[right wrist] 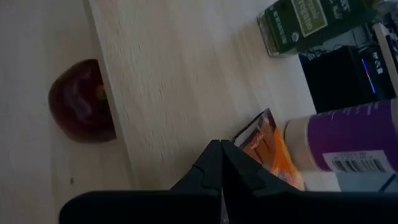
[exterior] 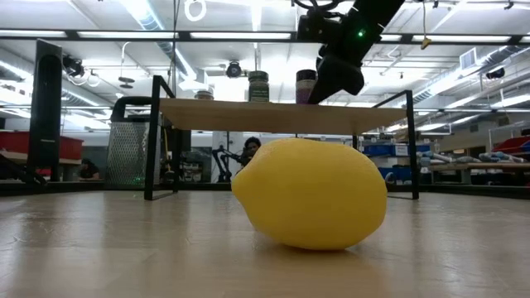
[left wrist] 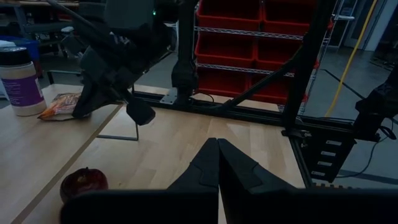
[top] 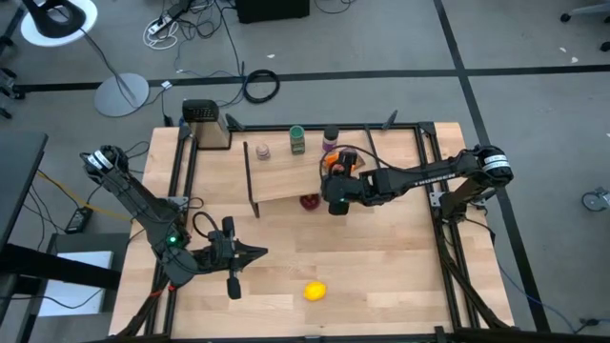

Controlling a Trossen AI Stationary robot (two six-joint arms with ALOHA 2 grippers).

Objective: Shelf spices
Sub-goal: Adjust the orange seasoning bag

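The shelf [top: 286,176] stands at the table's far middle, and its wooden top carries a beige jar [top: 262,150], a green jar [top: 297,140] and a purple jar [top: 330,142], all upright. The orange packet [right wrist: 270,149] lies flat beside the purple jar [right wrist: 348,140]. My right gripper [right wrist: 221,149] is shut and hovers over the shelf's near right part, with its tips just short of the packet and touching nothing. In the low view it hangs above the top board [exterior: 335,79]. My left gripper [top: 257,252] waits, shut, over the table's near left [left wrist: 217,146].
A yellow lemon [top: 315,291] lies near the table's near edge and fills the low view [exterior: 310,194]. A dark red round object [right wrist: 81,109] sits on the table, half under the shelf's near edge. A metal mesh box [top: 205,124] stands at the far left corner.
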